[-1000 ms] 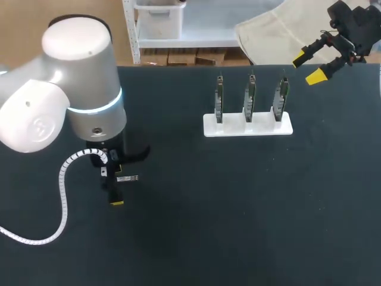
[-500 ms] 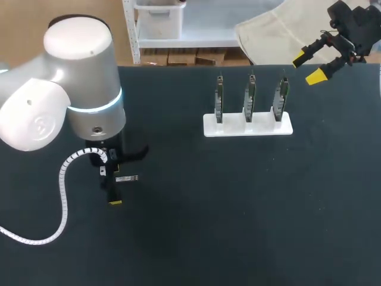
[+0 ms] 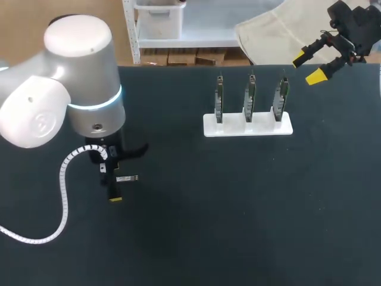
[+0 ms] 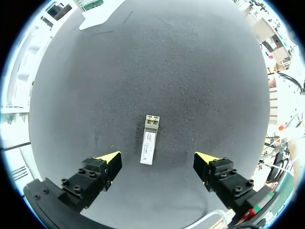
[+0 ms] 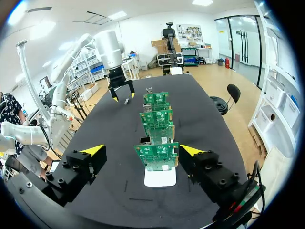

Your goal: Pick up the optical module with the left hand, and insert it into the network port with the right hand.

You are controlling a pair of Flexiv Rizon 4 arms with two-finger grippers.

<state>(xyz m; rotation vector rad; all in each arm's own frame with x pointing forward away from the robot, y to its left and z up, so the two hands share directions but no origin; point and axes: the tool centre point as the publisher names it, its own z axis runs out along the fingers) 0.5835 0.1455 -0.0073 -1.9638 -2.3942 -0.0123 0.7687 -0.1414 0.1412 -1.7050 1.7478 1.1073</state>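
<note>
The optical module (image 4: pixel 149 146), a small silver bar with a label, lies flat on the black table (image 3: pixel 238 208). My left gripper (image 4: pixel 157 158) hovers over it, open, one yellow tip on each side and neither touching it. In the head view the module (image 3: pixel 127 178) shows just beside the left gripper (image 3: pixel 116 180). Three green circuit boards stand upright in a white stand (image 3: pixel 248 125). My right gripper (image 3: pixel 312 65) hangs open and empty above the table's far right corner. It faces the boards end-on, and the nearest board (image 5: pixel 156 155) carries a metal network port (image 5: pixel 145 140).
A white coiled cable (image 3: pixel 62 196) trails from my left arm across the table's left side. The left arm's large grey joint (image 3: pixel 77 83) blocks the view of the table's far left.
My left gripper has shifted a little toward the table's back, over the module. The module, the boards and my right arm have not moved.
</note>
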